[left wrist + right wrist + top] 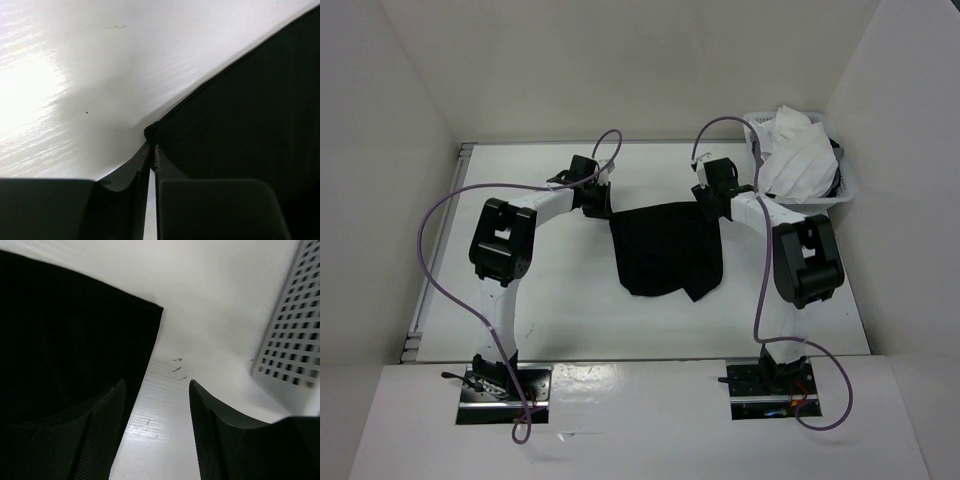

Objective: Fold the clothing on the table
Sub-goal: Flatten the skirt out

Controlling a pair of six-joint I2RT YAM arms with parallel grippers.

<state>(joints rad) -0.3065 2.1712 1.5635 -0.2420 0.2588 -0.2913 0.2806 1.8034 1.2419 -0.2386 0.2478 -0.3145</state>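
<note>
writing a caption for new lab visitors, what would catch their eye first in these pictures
The black clothing spread in the middle of the white table stands out first, with an arm on each side. The left tool is pinched nearly shut at its far left corner, while the right tool stands open astride its right edge. A white basket heaped with white cloth sits at the table's far right corner.
</note>
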